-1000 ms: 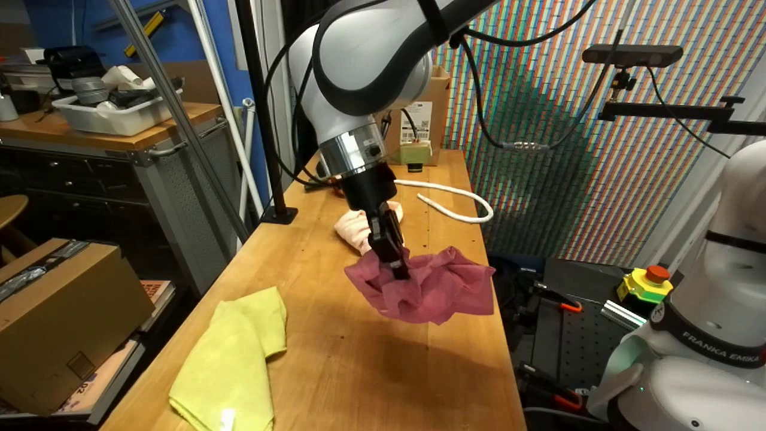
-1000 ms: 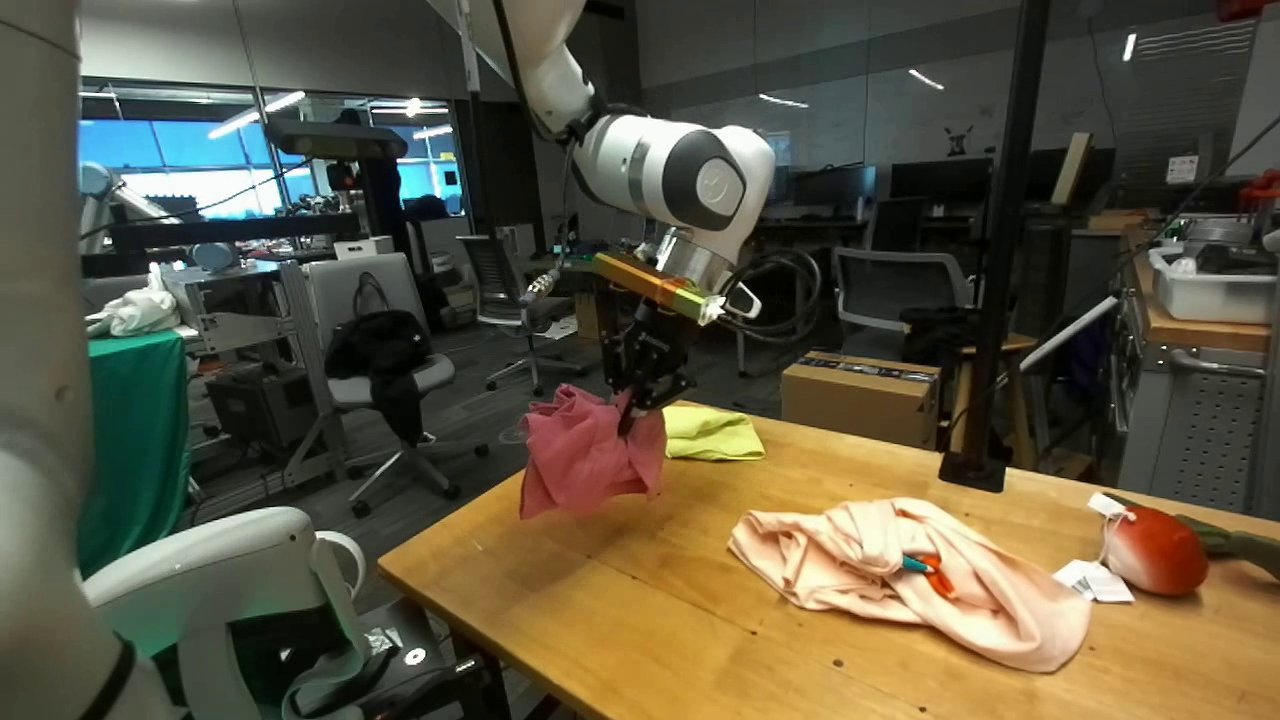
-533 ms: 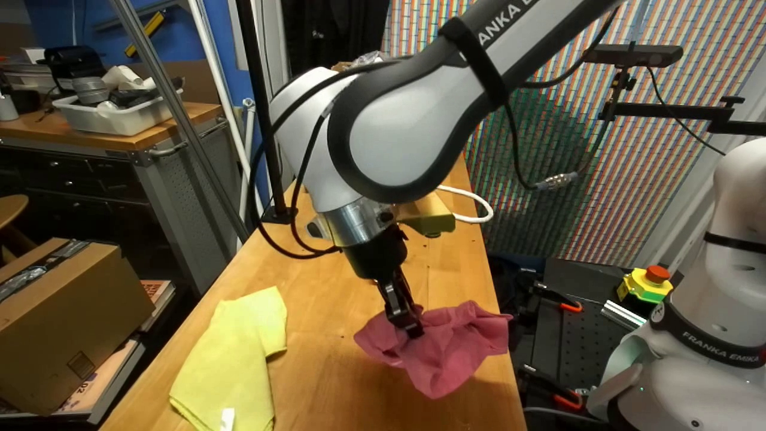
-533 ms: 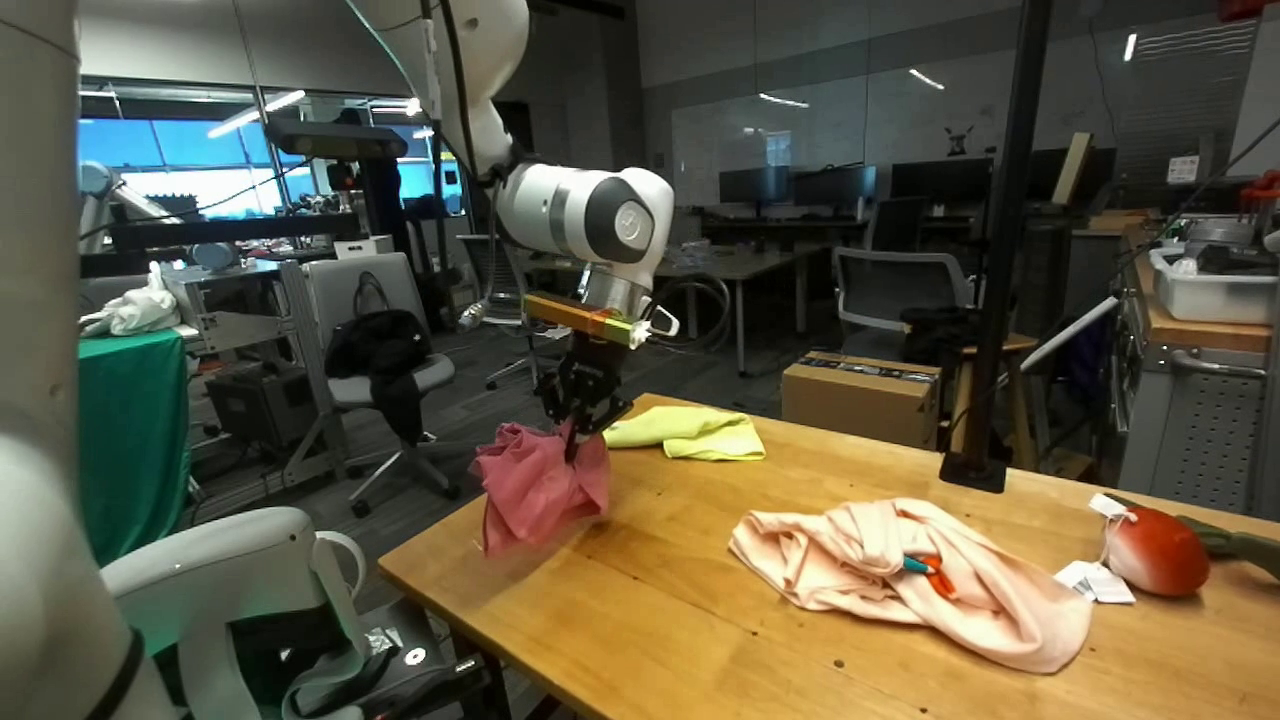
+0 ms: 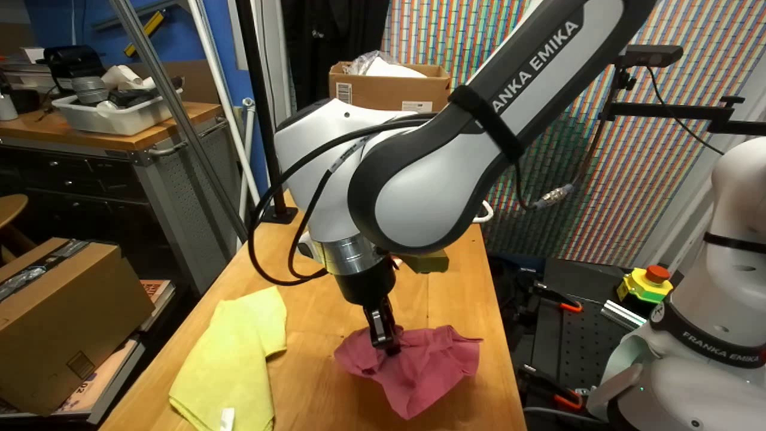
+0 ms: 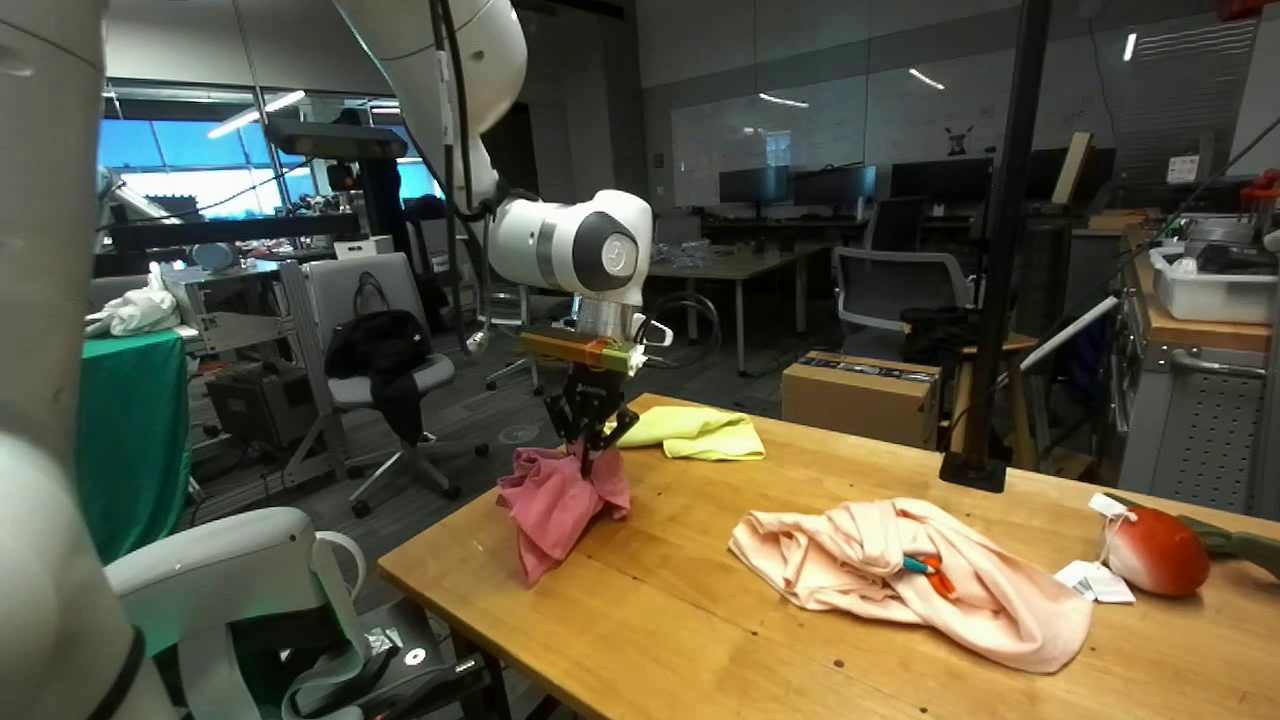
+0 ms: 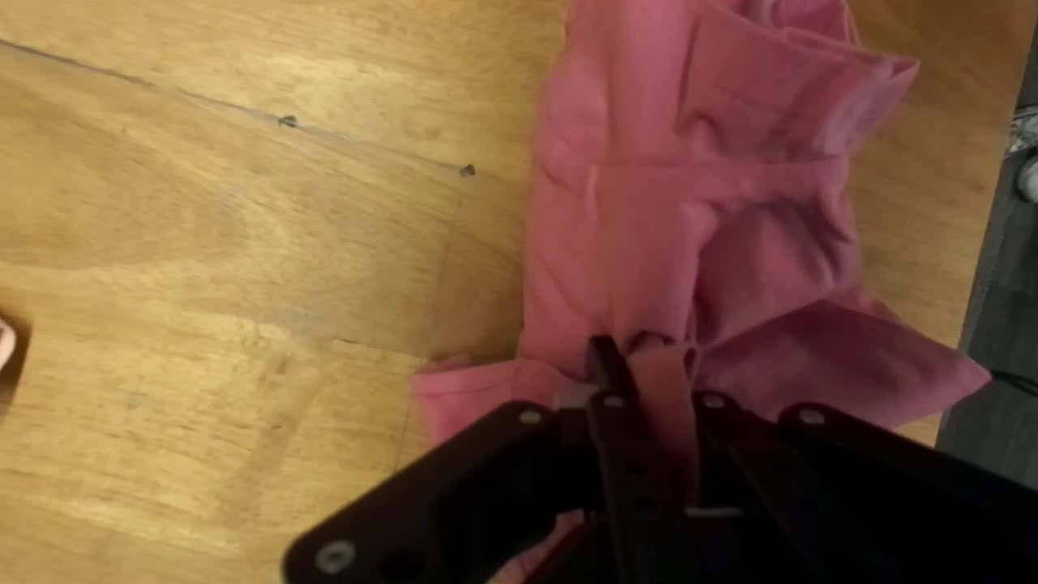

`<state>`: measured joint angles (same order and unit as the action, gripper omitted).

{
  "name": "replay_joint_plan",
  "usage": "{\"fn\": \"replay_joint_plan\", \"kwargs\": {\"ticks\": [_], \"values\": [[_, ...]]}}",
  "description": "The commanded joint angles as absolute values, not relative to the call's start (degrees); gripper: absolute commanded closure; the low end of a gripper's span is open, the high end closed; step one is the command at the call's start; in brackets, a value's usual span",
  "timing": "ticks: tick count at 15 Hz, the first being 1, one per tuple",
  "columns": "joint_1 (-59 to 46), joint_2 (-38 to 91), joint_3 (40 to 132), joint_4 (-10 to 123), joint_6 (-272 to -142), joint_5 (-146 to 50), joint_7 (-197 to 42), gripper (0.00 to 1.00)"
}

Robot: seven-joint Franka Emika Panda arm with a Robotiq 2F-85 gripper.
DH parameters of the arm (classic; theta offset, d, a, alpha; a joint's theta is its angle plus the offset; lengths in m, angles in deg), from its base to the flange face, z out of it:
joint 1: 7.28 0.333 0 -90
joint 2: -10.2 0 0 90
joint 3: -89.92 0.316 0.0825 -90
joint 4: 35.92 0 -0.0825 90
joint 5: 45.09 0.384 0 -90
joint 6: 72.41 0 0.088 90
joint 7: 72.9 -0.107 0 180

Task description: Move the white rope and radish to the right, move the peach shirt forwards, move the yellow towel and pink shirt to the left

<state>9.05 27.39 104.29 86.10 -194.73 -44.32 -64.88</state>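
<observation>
While the gripper (image 7: 653,369) is clamped with jaws nearly together on the pink shirt (image 7: 616,243), the wrist view shows the fold caught between them. Shirt's bunched at the grip, creased flaps drooping over the table (image 6: 700,600), between the yellow towel (image 5: 230,359) and one edge; can't tell if the lowest corner touches. Radish (image 6: 1160,550) near crumpled peach shirt (image 6: 890,595) in an exterior view. Bit of white rope (image 5: 490,211) past the arm (image 5: 425,197) in an exterior view.
</observation>
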Motion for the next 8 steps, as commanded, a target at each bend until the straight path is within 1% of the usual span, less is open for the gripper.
{"fn": "replay_joint_plan", "kwargs": {"ticks": [1, 2, 3, 4, 5, 8], "values": [[8.66, 27.58, 104.05, 86.45, -197.95, -45.31, -66.66, 0.98], [8.66, 27.55, 103.81, 86.48, -197.82, -45.63, -67.34, 0.66], [8.45, 27.47, 103.66, 86.33, -196.88, -45.73, -67.27, 0.64], [8.17, 27.42, 103.71, 86.08, -195.69, -45.44, -66.72, 0.58], [8.01, 26.91, 103.65, 86.22, -195.05, -45.33, -66.7, 0.51], [7.22, 26.41, 103.92, 85.73, -191.57, -44.48, -65.08, 0.27]]}}
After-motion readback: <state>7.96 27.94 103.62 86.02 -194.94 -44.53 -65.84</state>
